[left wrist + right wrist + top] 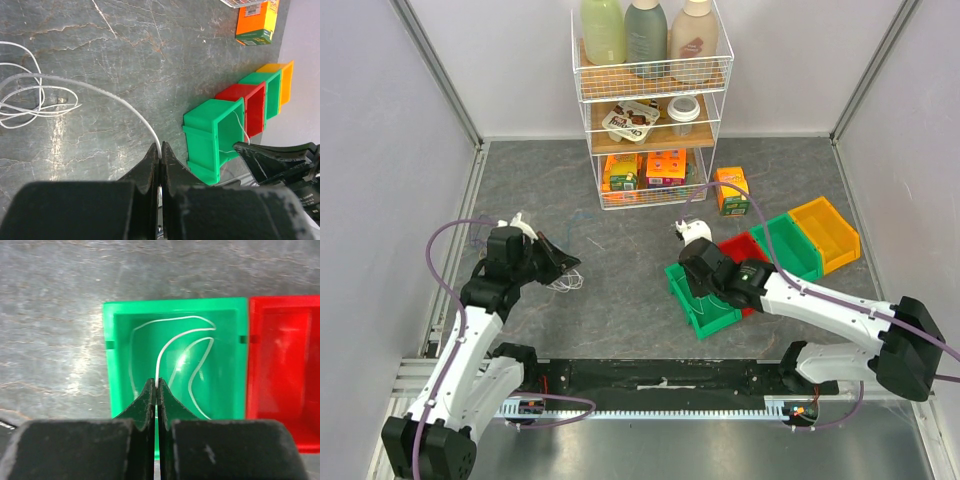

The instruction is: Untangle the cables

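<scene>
Some cables show as thin white wires. One white cable [120,102] arcs from a loose bundle of white loops [30,102] on the table into my left gripper [160,146], which is shut on it. In the top view that gripper [570,268] sits just above the loops [565,285]. My right gripper [157,381] is shut on another white cable [172,342] that curls inside the nearest green bin [120,315]. Seen from above, the right gripper [698,288] hangs over that bin [720,318]. Purple cables run along both my arms.
A row of bins runs back right: green, red [735,246], green [788,245], yellow [826,232]. An orange box [731,190] lies behind them. A white wire shelf [650,110] with bottles and boxes stands at the back centre.
</scene>
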Tool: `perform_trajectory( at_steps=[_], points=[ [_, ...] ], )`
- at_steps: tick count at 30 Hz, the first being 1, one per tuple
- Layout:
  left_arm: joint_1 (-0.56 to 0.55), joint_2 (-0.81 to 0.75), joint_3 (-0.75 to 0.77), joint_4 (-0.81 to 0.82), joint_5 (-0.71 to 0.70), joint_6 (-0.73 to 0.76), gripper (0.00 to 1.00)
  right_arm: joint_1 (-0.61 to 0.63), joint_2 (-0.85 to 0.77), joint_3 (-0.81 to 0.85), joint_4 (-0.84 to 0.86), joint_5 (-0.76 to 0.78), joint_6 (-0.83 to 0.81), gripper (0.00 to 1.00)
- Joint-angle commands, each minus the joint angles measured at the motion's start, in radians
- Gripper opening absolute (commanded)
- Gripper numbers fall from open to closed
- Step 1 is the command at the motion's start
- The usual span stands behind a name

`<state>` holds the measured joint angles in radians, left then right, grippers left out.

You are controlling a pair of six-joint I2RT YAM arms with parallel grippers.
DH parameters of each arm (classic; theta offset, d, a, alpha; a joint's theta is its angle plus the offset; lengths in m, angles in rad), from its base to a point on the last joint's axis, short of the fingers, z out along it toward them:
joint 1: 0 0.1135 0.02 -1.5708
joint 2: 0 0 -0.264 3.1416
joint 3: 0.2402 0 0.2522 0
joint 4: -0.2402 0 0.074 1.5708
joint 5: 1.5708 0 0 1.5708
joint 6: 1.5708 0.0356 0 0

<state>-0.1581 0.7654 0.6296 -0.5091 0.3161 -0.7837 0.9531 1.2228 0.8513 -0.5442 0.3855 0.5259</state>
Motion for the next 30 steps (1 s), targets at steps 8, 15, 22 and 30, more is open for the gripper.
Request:
perform_trajectory(
  at_steps=[8, 15, 22, 30],
  points=[
    [0.003, -0.024, 0.088, 0.006, 0.136, 0.043, 0.02, -0.001, 0.058, -0.044, 0.058, 0.038, 0.005, 0.02],
    [0.003, -0.034, 0.104, -0.009, 0.182, 0.069, 0.02, 0.021, 0.031, 0.052, 0.026, -0.026, -0.110, 0.52],
    [0.003, -0.038, 0.091, 0.017, 0.227, 0.026, 0.02, 0.171, 0.006, 0.169, 0.128, 0.009, -0.222, 0.74],
    [0.002, -0.035, 0.090, -0.011, 0.253, 0.011, 0.02, 0.180, 0.066, 0.121, 0.691, -0.426, -0.147, 0.84]
  ],
)
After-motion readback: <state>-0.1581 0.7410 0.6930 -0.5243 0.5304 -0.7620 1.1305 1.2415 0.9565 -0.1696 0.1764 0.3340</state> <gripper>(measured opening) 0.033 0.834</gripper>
